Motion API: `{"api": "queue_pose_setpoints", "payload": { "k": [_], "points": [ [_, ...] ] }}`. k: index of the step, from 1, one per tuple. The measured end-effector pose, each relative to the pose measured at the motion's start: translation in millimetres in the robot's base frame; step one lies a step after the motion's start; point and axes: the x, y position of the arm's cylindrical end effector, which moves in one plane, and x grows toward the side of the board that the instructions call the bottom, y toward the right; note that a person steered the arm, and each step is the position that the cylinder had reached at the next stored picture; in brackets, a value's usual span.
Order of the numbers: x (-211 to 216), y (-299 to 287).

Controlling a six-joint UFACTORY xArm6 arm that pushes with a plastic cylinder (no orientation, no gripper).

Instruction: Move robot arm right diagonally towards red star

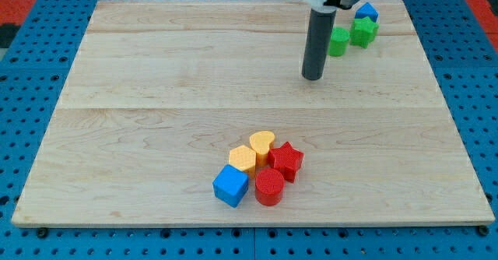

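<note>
The rod's tip [313,78] rests on the wooden board [156,96] near the view's top, touching no block; it has no pincer. The red star [286,160] lies well below, packed among yellow, red and blue blocks, so the diagonal path looks unobstructed.
</note>
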Motion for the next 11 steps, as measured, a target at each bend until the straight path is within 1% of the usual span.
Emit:
{"api": "queue_pose_setpoints", "payload": {
  "k": [2,3,4,5,6,7,8,9,10,11],
  "points": [
    [-7,17],
    [9,40],
    [0,85],
    [-5,161],
    [-21,188],
    [-18,193],
    [53,180],
    [118,153],
    [117,116],
    [56,129]
  ]
}}
